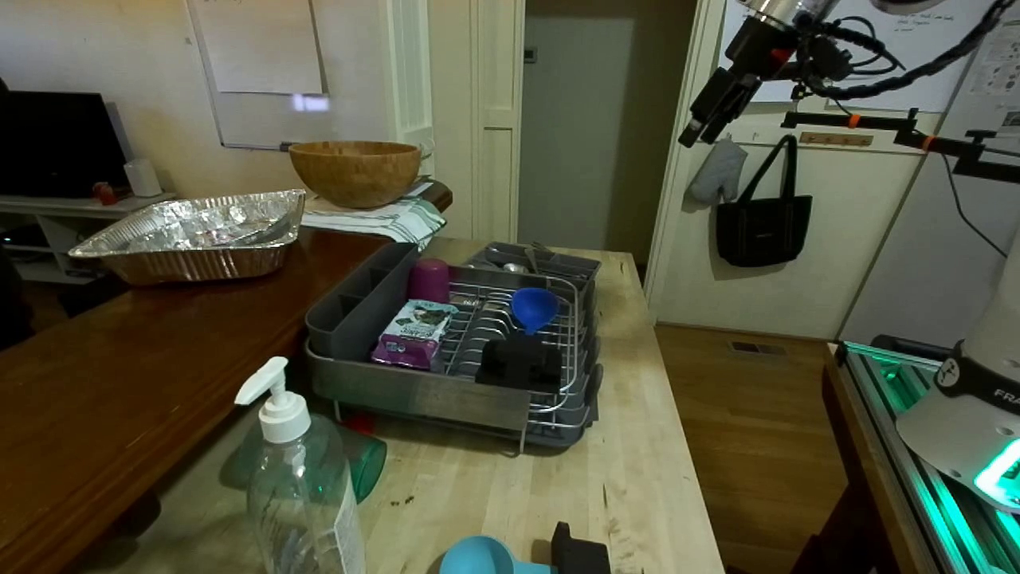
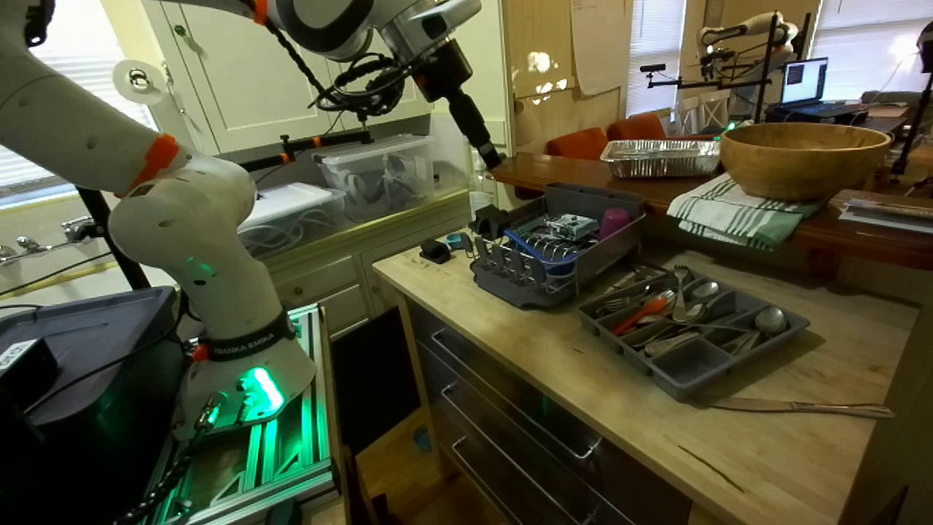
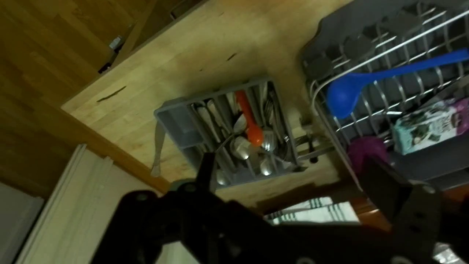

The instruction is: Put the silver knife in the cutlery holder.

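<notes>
One pale wooden countertop (image 2: 787,459) bears a grey dish rack (image 1: 422,397) with silver wire and, near it, a grey plastic compartmented cutlery tray (image 2: 689,362). Black two-fingered gripper (image 1: 699,134): raised well above both, released, fingers spread wide in wrist view. Silver metal knife (image 2: 816,408): flat on countertop, outside tray, blade end by tray corner; contact unclear.
</notes>
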`<state>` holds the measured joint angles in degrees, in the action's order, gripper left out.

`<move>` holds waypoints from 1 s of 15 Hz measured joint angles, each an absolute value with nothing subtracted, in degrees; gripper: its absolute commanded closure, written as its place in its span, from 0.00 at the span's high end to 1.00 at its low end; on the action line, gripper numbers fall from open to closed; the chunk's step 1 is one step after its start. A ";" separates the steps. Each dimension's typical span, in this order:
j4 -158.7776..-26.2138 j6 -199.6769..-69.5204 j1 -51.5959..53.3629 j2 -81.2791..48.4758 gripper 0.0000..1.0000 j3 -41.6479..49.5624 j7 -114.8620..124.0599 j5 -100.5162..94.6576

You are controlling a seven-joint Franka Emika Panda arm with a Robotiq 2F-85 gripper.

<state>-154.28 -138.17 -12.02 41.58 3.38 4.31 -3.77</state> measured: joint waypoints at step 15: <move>-131.93 -147.42 -18.58 11.32 1.00 7.76 6.03 -8.57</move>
